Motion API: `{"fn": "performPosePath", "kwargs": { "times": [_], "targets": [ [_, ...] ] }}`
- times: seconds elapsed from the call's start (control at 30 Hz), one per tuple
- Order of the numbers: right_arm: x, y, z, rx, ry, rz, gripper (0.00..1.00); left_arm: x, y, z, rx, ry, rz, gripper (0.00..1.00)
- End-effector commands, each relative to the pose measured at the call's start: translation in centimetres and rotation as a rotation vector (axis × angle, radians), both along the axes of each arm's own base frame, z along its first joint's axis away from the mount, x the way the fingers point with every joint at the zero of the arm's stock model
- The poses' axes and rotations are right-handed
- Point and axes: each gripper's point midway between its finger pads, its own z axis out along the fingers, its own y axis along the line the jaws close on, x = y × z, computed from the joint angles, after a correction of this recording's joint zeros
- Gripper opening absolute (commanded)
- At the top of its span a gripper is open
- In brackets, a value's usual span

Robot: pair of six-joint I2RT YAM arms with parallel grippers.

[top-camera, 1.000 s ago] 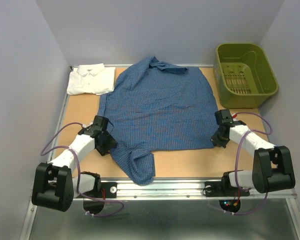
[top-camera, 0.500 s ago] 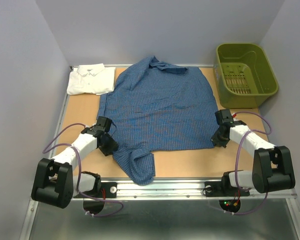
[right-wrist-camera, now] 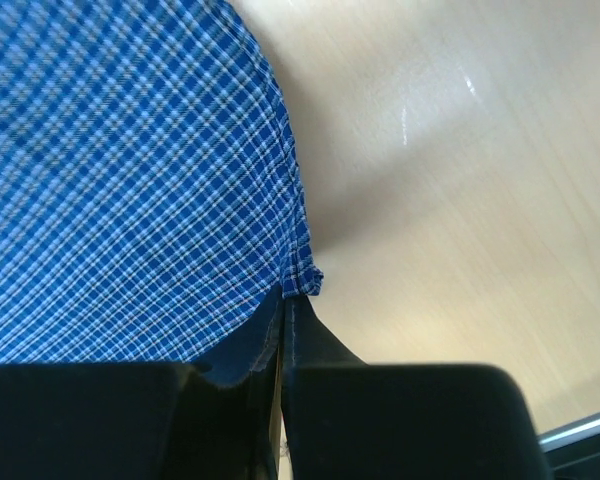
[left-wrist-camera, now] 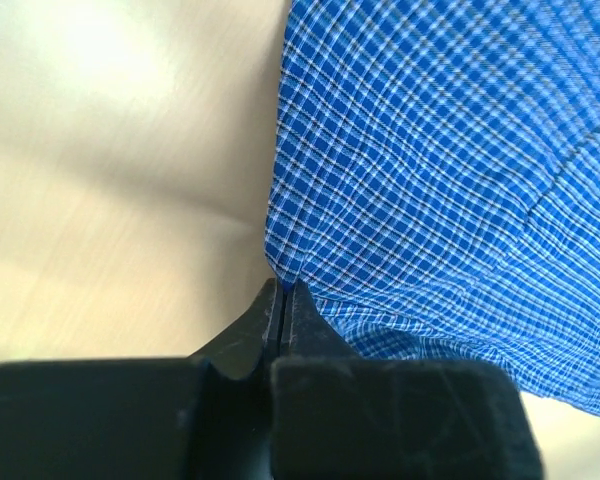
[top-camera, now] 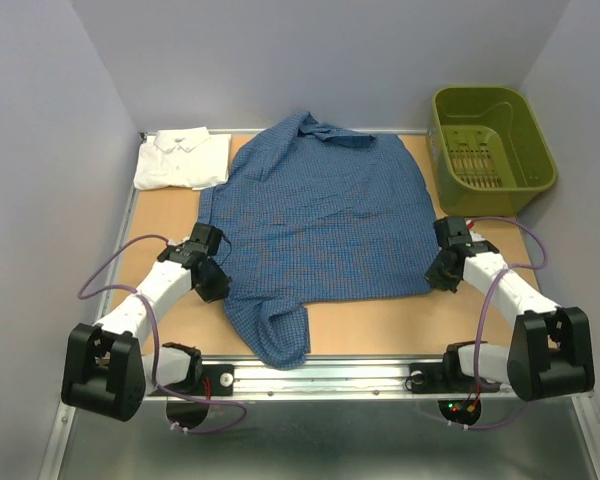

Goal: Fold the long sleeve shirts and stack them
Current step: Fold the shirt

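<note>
Top view: blue checked shirt (top-camera: pixel 320 220) is lying spread open across the middle of the tabletop (top-camera: pixel 380 322), its collar (top-camera: pixel 315 128) pointing to the upper centre of the frame. The cloth is lying mostly flat with shallow wrinkles. The lower-left part is bunching into a folded lump that is reaching down toward the bottom edge of the tabletop.

White shirt (top-camera: pixel 183 160) is sitting already folded in the upper left corner of the tabletop, collar showing on top, just beside the blue shirt's upper-left edge. I cannot tell whether the two are touching.

Green basket (top-camera: pixel 492 140) is standing at the upper right, partly off the tabletop's right side, apart from both shirts.

Left tool (top-camera: pixel 212 280) is sitting low at the blue shirt's left edge, left of centre in the frame. Left wrist view: the fingers (left-wrist-camera: pixel 252 338) are pressing together with no gap, and a corner of the checked cloth is running right into their tips, so the tool is clenched on the shirt edge. Bare wood is filling the left half of that view.

Right tool (top-camera: pixel 443 275) is sitting at the shirt's lower-right corner, right of centre in the frame. Right wrist view: the fingers (right-wrist-camera: pixel 318 345) are likewise closing tight, pinching the hemmed corner of the checked cloth at their tips. Bare wood is filling the right half.
</note>
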Motion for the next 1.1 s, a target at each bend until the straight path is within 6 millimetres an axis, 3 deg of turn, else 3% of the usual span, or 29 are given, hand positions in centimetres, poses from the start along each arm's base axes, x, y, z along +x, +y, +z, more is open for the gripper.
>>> {"fn": "performPosePath", "kwargs": {
  "times": [0.0,0.17,0.33,0.5,0.63,0.8,0.97,1.07],
  "targets": [
    [1.5,-1.4,4.2,-0.077,-0.081,0.005,0.01,-0.7,1.8,2.7,0.089,-0.029,-0.022,0.00],
    [1.8,-2.0,6.6,-0.110,-0.107,0.019,0.01,-1.4,2.7,4.2,0.125,-0.047,-0.030,0.00],
    [3.2,-2.6,9.0,-0.153,-0.155,0.018,0.01,-0.1,4.3,6.0,0.204,-0.092,-0.022,0.00],
    [5.7,-2.9,10.8,-0.183,-0.183,0.008,0.01,3.5,4.6,8.4,0.237,-0.177,-0.019,0.00],
    [8.1,-2.7,11.2,-0.184,-0.198,0.023,0.01,6.6,4.7,9.3,0.269,-0.211,-0.025,0.00],
    [11.5,-2.2,11.7,-0.185,-0.217,0.048,0.01,10.6,4.0,10.1,0.269,-0.266,-0.039,0.00],
    [15.1,-2.1,12.7,-0.209,-0.253,0.065,0.01,13.5,4.2,10.3,0.300,-0.293,-0.035,0.00],
    [16.6,-2.0,12.2,-0.217,-0.245,0.079,0.02,15.1,4.4,10.4,0.316,-0.312,-0.027,0.00]
  ]
}}
